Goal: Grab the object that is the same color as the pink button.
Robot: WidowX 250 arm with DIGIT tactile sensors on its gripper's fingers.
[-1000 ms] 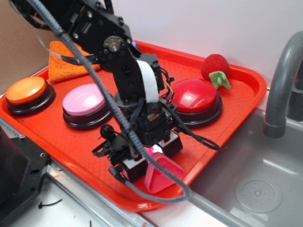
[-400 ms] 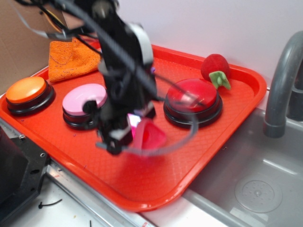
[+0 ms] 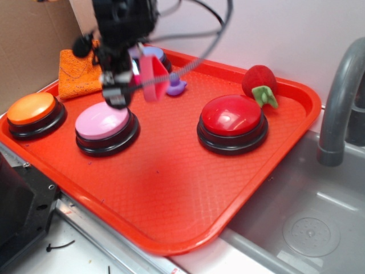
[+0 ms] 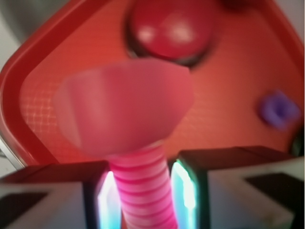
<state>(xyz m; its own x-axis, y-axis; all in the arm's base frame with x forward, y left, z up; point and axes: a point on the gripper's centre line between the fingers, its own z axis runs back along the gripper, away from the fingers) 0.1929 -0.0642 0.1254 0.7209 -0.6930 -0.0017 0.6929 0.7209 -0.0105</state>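
A shallow red-orange plastic tray [image 3: 274,171] with a fine waffle-textured floor and a raised rolled rim fills most of the exterior view, set on a pale counter beside a brushed steel sink basin [image 3: 319,222] and the curved grey pipe of a faucet [image 3: 341,97], with a plain white wall behind and brown cardboard at the left. On the tray stand four large dome buttons on black bases: a glossy red button [image 3: 232,117] near the centre, the pink button [image 3: 102,123] with its glossy light-pink top to the left, an orange button [image 3: 32,108] at the far left edge, and a lavender-blue button [image 3: 153,54] partly hidden behind the arm. A folded orange knitted cloth [image 3: 77,74] lies in the back left corner, and a fuzzy red plush strawberry with a green leaf [image 3: 259,83] rests at the back right rim. The black gripper [image 3: 126,77] of the robot arm hangs above the tray, over the back edge of the pink button, its fingers [image 4: 183,186] clamped on the ribbed cylindrical stub of the small hot-pink plastic triangular block [image 3: 153,79], which is held clear of the tray floor; the wrist view shows the stub pinched between the two pads. A small purple duck [image 3: 177,87] sits just behind the raised block.
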